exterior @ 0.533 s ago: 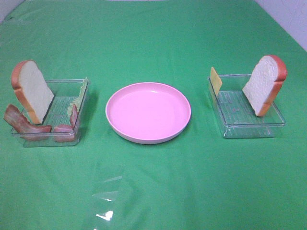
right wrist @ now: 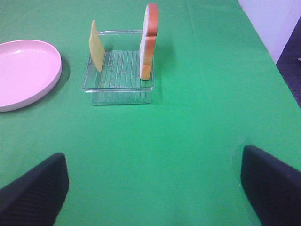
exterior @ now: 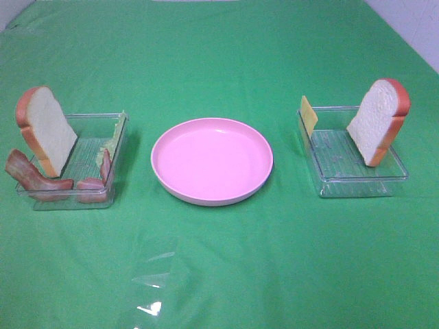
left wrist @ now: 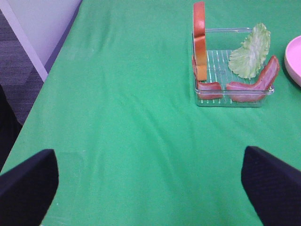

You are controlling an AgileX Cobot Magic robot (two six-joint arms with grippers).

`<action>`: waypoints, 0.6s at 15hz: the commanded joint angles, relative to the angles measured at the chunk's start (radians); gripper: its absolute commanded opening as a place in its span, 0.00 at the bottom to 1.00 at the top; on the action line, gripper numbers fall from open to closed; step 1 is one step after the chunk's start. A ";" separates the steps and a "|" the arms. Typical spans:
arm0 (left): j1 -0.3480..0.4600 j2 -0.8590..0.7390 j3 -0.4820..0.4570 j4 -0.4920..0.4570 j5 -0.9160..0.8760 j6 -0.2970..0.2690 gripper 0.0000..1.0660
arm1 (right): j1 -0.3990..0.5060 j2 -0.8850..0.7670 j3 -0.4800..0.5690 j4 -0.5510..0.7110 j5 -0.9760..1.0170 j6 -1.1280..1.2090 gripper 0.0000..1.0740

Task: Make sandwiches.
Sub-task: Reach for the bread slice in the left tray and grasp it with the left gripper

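In the left clear tray (exterior: 89, 118) a bread slice (exterior: 46, 130) stands on edge, with pale green lettuce (exterior: 113, 140) and bacon strips (exterior: 34, 179); the left wrist view shows the bread (left wrist: 200, 42), lettuce (left wrist: 250, 52) and bacon (left wrist: 254, 87). In the right clear tray (exterior: 357, 185) a second bread slice (exterior: 378, 120) and a yellow cheese square (exterior: 309, 115) stand on edge, also seen as bread (right wrist: 149, 42) and cheese (right wrist: 96, 46). My left gripper (left wrist: 150, 188) and right gripper (right wrist: 150, 188) are open, empty and well short of the trays. Neither shows in the high view.
An empty pink round plate (exterior: 211, 161) sits between the trays on the green cloth (exterior: 219, 274). The table's left edge (left wrist: 44, 70) and right edge (right wrist: 273, 52) show in the wrist views. A glare patch (exterior: 151, 288) lies near the front.
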 commanded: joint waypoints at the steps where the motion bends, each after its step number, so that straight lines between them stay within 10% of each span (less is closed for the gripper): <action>1: 0.003 -0.006 0.004 0.020 -0.009 0.001 0.96 | -0.007 -0.023 0.003 0.001 -0.007 0.000 0.89; 5: 0.003 0.215 -0.158 0.068 0.073 0.026 0.96 | -0.007 -0.023 0.003 0.001 -0.007 0.000 0.89; 9: 0.003 0.897 -0.557 0.108 0.222 0.032 0.96 | -0.007 -0.023 0.003 0.001 -0.007 0.000 0.89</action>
